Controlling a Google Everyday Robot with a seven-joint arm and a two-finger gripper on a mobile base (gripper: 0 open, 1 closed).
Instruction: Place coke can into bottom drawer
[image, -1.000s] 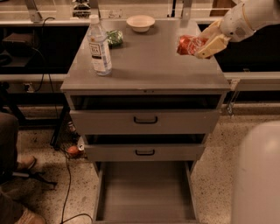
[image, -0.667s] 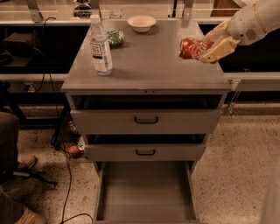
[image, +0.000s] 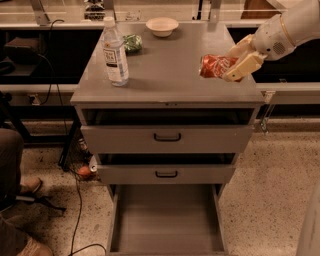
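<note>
The coke can (image: 216, 66), red with white lettering and dented, lies on its side in my gripper (image: 235, 62), held above the right part of the cabinet top. The gripper's cream fingers (image: 244, 65) are shut on the can, and the arm reaches in from the upper right. The bottom drawer (image: 167, 217) is pulled out, a wide shallow gray tray with nothing in it, directly below the two upper drawers at the front of the cabinet.
A clear water bottle (image: 115, 52) stands at the top's left. A white bowl (image: 162, 25) and a green bag (image: 132, 42) sit at the back. Two upper drawers with black handles (image: 167, 136) stand slightly open. A person's legs and cables are on the floor at left.
The gripper with the coke can has moved slightly left and forward over the cabinet top. The bottle, bowl and drawers have not moved.
</note>
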